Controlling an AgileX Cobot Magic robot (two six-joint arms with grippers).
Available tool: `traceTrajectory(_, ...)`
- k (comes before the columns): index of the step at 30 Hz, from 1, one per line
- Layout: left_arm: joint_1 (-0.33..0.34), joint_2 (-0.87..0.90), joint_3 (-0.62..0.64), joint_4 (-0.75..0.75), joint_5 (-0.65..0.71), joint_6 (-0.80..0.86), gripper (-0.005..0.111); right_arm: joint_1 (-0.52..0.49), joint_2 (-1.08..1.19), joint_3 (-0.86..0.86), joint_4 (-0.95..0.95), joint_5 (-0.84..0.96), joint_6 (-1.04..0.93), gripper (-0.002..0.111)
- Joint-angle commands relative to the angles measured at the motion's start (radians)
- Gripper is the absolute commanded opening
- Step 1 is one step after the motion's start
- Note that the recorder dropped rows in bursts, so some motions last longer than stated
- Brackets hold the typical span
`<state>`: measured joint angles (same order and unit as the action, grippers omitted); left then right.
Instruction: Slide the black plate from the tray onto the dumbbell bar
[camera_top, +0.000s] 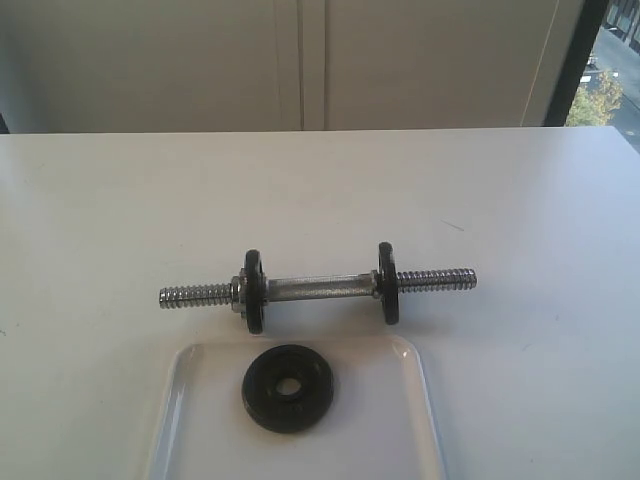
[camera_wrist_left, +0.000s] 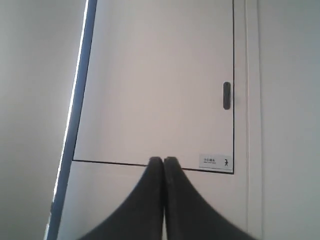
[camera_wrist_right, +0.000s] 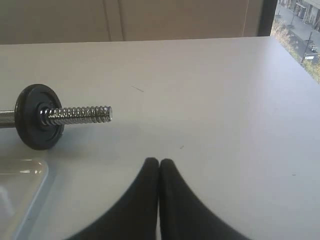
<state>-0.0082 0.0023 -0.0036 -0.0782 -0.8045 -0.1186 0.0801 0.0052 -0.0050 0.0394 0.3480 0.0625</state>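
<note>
The black plate lies flat in the tray, near the dumbbell bar; pickup and sliding are both outstanding. We find the left gripper and right gripper closed, empty, seemingly parked clear

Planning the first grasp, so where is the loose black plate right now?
In the exterior view the black plate lies flat in the tray at bottom centre, just nearer the camera than the dumbbell bar and not touching it.
</note>
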Motion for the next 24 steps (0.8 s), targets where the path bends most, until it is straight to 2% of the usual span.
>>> traceTrajectory(1,-0.005,0.007,-0.062,-0.098,0.149,-0.062,0.0,0.0,-0.005,0.005,-0.002,-0.007,0.002,0.0)
traceTrajectory(4,-0.005,0.091,-0.151,-0.107,0.216,-0.065,0.0,0.0,-0.005,0.005,-0.002,-0.007,0.002,0.0)
traceTrajectory(7,-0.005,0.21,-0.239,-0.021,0.215,-0.068,0.0,0.0,-0.005,0.005,-0.002,-0.007,0.002,0.0)
traceTrajectory(11,-0.005,0.415,-0.356,0.203,0.265,-0.131,0.0,0.0,-0.005,0.005,-0.002,-0.007,0.002,0.0)
traceTrajectory(12,-0.005,0.467,-0.382,0.283,0.311,-0.131,0.0,0.0,-0.005,0.005,-0.002,-0.007,0.002,0.0)
traceTrajectory(14,-0.005,0.574,-0.459,0.402,0.494,-0.133,0.0,0.0,-0.005,0.005,-0.002,-0.007,0.002,0.0)
traceTrajectory(16,-0.005,0.664,-0.511,0.437,0.676,-0.133,0.0,0.0,-0.005,0.005,-0.002,-0.007,0.002,0.0)
traceTrajectory(17,-0.005,0.733,-0.549,0.438,0.797,-0.129,0.0,0.0,-0.005,0.005,-0.002,-0.007,0.002,0.0)
traceTrajectory(19,-0.005,0.832,-0.594,0.438,0.923,-0.105,0.0,0.0,-0.005,0.005,-0.002,-0.007,0.002,0.0)
traceTrajectory(21,-0.019,0.926,-0.639,0.413,0.987,-0.097,0.0,0.0,-0.005,0.005,-0.002,-0.007,0.002,0.0)
traceTrajectory(24,-0.101,1.041,-0.724,0.321,1.068,0.004,0.0,0.0,-0.005,0.005,-0.002,-0.007,0.002,0.0)
